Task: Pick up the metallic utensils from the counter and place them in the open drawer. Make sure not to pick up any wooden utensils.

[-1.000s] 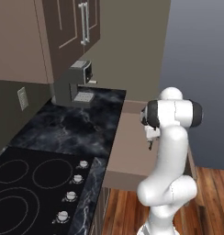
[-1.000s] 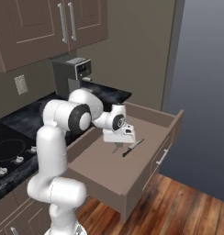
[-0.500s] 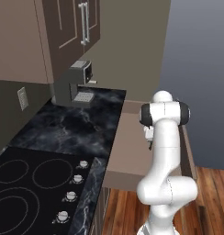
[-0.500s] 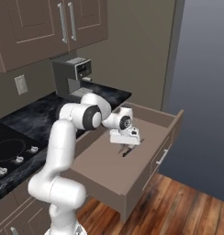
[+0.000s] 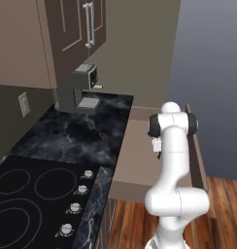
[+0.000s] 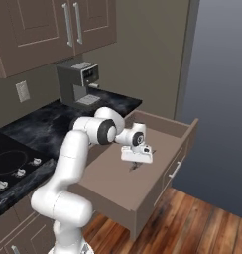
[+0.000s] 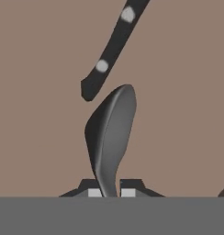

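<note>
We have the fingers (image 7: pixel 108 192) pressed tight on the stem of the small silver-grey spoon-like utensil with the rounded head (image 7: pixel 111 135), which hangs over the pale beige floor of the shallow taupe-brown open drawer (image 6: pixel 153 196); just beyond its head lies the dark riveted handle of the kitchen knife (image 7: pixel 111 48), already on the drawer floor. We judge this to be the placing step for the last metallic piece: the next move calls for spreading the fingers so the utensil drops beside the knife, then lifting the hand clear. To the left runs the long black marble-look bench (image 5: pixel 81 138) with a cooktop at its near end, and farther back a grey coffee machine (image 6: pixel 78 82) stands under brown wall cabinets.
</note>
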Robot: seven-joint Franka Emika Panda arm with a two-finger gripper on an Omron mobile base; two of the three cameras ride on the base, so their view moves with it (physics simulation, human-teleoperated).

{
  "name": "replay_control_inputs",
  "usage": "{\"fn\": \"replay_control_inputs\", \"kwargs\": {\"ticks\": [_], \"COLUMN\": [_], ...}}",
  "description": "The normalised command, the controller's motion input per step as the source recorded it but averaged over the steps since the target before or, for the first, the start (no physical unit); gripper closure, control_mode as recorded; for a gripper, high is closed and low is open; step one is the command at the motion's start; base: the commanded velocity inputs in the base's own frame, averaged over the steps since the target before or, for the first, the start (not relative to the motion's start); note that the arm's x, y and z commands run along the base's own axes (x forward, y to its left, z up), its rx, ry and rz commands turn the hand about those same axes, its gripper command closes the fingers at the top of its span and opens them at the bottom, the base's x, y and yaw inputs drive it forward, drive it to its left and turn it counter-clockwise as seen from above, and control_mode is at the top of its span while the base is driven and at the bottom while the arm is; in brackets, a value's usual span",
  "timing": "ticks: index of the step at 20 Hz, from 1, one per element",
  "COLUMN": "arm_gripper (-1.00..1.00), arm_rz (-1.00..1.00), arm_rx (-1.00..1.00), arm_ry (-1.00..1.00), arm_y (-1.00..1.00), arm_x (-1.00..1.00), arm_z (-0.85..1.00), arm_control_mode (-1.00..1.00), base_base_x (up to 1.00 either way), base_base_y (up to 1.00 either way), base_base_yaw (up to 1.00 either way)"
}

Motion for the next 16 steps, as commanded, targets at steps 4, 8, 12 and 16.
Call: {"fn": "replay_control_inputs", "kwargs": {"ticks": [4,8,12,16], "arm_gripper": [1.00,1.00,1.00,1.00], "arm_rz": [-0.01,-0.01,0.00,0.00], "arm_rx": [0.01,0.00,0.00,0.01], "arm_ry": [0.01,0.00,0.00,0.00], "arm_y": [0.00,0.00,0.00,-0.04], "arm_x": [0.03,0.05,0.08,0.08], "arm_z": [-0.42,-0.41,-0.41,-0.38], "arm_control_mode": [-1.00,-1.00,-1.00,-1.00], "base_base_x": [0.00,0.00,0.00,0.00], "base_base_y": [0.00,0.00,0.00,0.00], "base_base_yaw": [0.00,0.00,0.00,0.00]}}
